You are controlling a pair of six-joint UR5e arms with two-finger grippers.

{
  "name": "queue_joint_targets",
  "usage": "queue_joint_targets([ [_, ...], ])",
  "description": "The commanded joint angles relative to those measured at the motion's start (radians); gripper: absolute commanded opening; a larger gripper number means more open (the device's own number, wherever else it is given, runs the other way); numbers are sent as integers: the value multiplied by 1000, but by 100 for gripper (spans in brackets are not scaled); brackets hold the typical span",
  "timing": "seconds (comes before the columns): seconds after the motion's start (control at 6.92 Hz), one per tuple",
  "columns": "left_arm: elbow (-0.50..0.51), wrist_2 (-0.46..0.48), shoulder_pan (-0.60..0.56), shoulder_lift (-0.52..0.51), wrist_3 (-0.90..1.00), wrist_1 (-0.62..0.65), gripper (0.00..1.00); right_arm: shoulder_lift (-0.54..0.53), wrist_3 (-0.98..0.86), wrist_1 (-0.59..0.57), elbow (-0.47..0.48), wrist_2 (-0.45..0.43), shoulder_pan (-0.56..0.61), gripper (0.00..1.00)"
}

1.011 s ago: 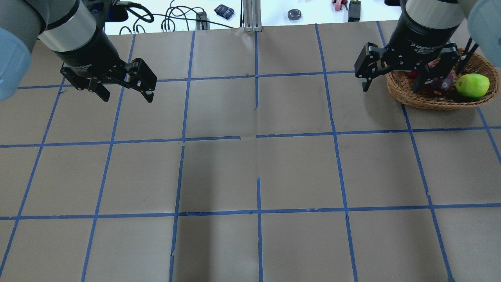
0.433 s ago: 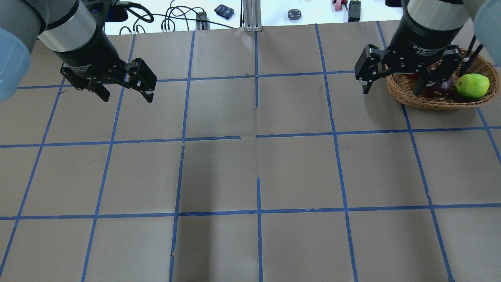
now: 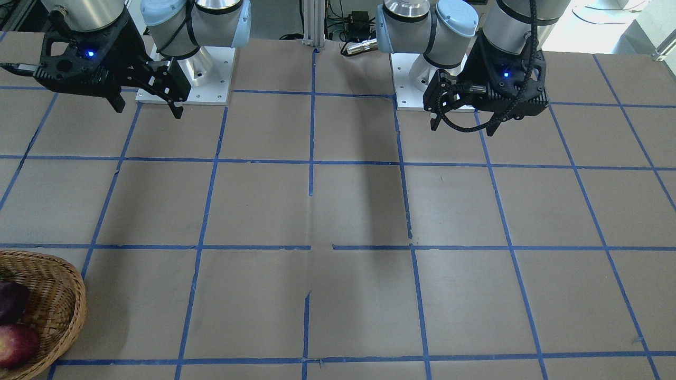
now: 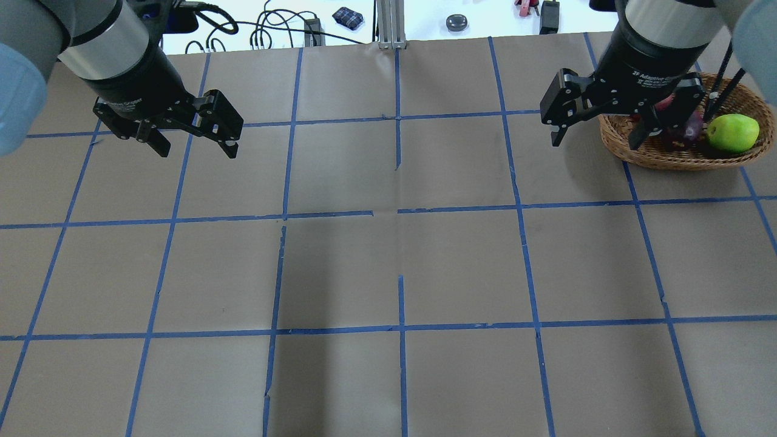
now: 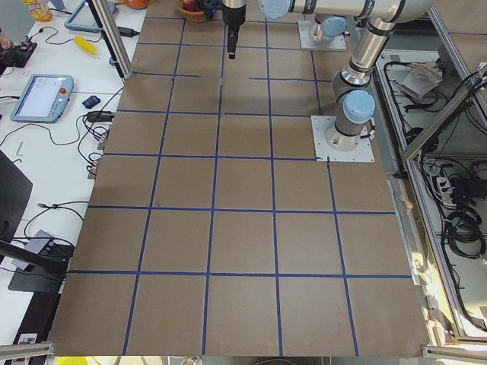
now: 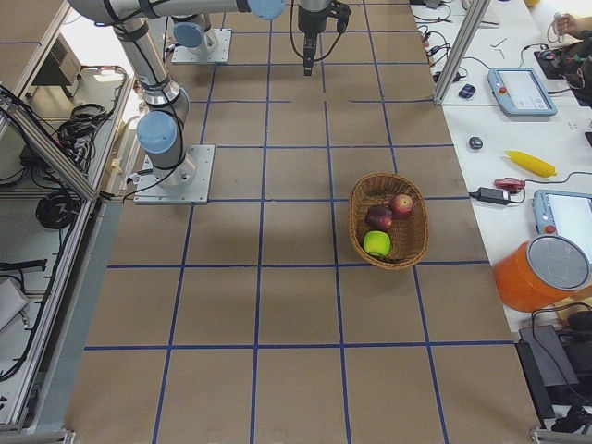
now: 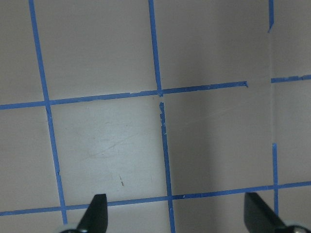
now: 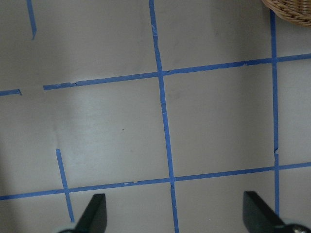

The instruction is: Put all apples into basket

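The wicker basket (image 4: 652, 159) stands at the far right of the table. All three apples lie in it: the lime-green apple (image 4: 732, 132), a dark red apple (image 6: 379, 217) and a second red apple (image 6: 401, 204). In the overhead view the red ones are mostly hidden behind my right gripper (image 4: 595, 142), which is open, empty and hangs above the table by the basket's left rim. My left gripper (image 4: 198, 152) is open and empty above the far left of the table. The front-facing view shows the basket (image 3: 66, 295) with two red apples (image 3: 15, 343).
Brown paper with a blue tape grid (image 4: 397, 212) covers the table. The right wrist view shows only the basket's rim (image 8: 291, 12) at its top right corner. Cables and small items (image 4: 456, 22) lie on the white bench beyond the table's far edge.
My right gripper has shifted a little to the left, away from the basket, still open. The left arm and the apples have not moved.
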Motion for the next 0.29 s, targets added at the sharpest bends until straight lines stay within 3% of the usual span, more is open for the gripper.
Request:
queue_joint_targets([
  [0.0, 0, 0, 0, 0, 0, 0, 100, 3, -1, 0, 2, 14, -3, 100],
  [0.14, 0, 0, 0, 0, 0, 0, 100, 0, -1, 2, 2, 11, -4, 100],
])
